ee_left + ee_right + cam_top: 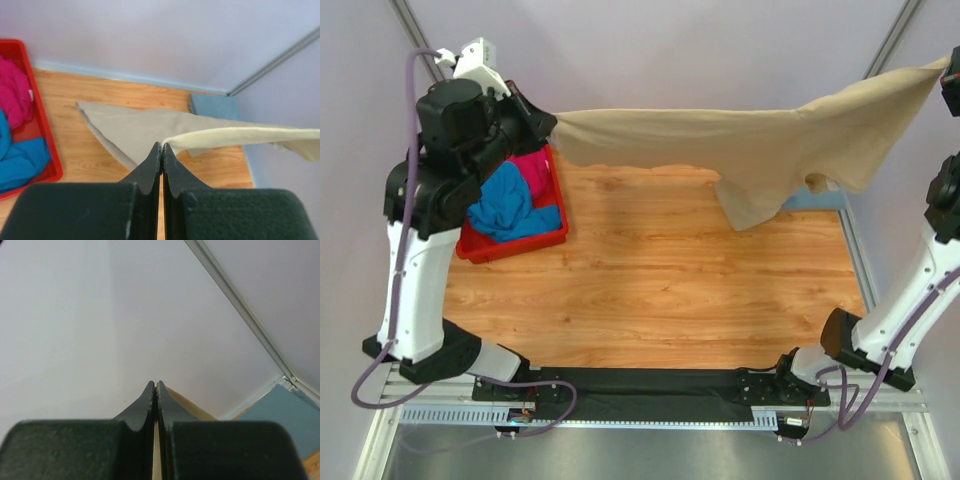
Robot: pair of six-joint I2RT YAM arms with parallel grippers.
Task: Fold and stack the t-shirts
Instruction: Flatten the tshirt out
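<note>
A beige t-shirt (740,145) hangs stretched in the air across the back of the table, its lower part sagging toward the wood at the right. My left gripper (548,122) is shut on its left edge above the red bin. The right gripper (950,70) is shut on the shirt's right end at the frame's edge. In the left wrist view the jaws (162,146) pinch the beige hem (240,135). In the right wrist view the shut jaws (155,385) hold a beige strip (182,402). A bright blue t-shirt (510,205) and a magenta t-shirt (532,170) lie crumpled in the bin.
The red plastic bin (515,245) stands at the table's back left, under the left arm. A grey-blue cloth (215,106) lies at the back right corner by the wall. Metal frame posts rise at both back corners.
</note>
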